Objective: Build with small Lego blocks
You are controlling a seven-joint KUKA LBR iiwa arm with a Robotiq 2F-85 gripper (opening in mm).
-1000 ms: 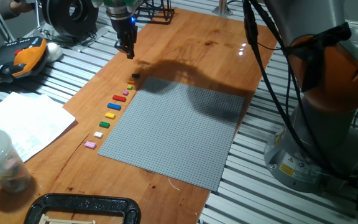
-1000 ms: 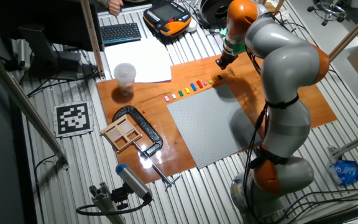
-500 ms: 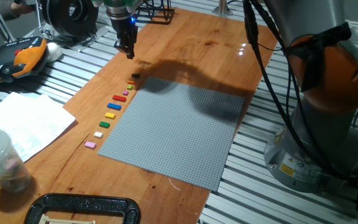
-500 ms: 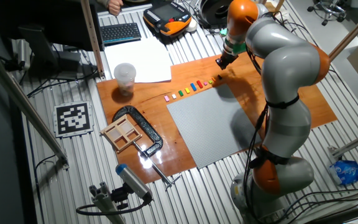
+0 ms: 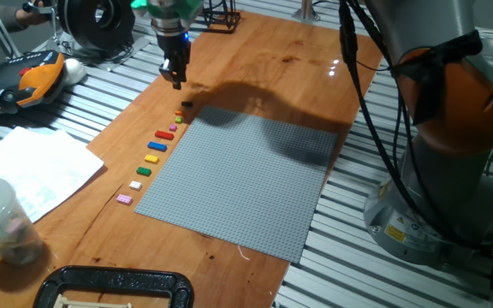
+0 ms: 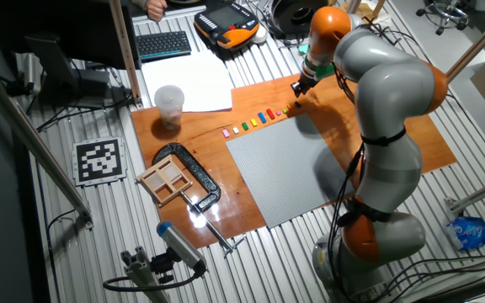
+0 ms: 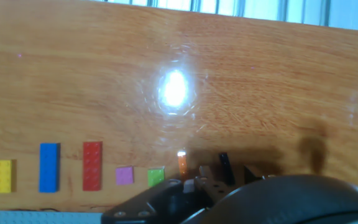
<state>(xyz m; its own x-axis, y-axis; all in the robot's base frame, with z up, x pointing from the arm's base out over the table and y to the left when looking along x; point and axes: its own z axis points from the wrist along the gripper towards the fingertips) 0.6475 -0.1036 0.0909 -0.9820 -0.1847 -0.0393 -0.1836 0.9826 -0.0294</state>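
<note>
The small Lego blocks lie in a row on the wooden board along the left edge of the grey baseplate [image 5: 246, 175]: black [image 5: 187, 105], orange, lime green, pink, red [image 5: 164, 134], blue [image 5: 157, 145], yellow [image 5: 151, 158], green, white [image 5: 135, 185] and pink [image 5: 124, 199]. The hand view shows yellow [image 7: 2, 176], blue [image 7: 49, 167], red [image 7: 92, 165], pink [image 7: 124, 175], green [image 7: 156, 177], orange [image 7: 182, 163] and black [image 7: 224, 168]. My gripper [image 5: 176, 82] hangs above the board just beyond the black end of the row [image 6: 263, 115]. Its fingers are partly open, with nothing between them.
A plastic cup [image 5: 2, 221] and paper sheets [image 5: 32, 171] sit at the left. A black clamp [image 5: 114, 287] lies flat on the board near its edge, beside a wooden tray [image 6: 165, 178]. An orange pendant [image 5: 28, 79] lies at the far left. The arm's base [image 5: 452, 171] stands to the right.
The gripper has dropped slightly toward the board near the black block. The blocks have not moved.
</note>
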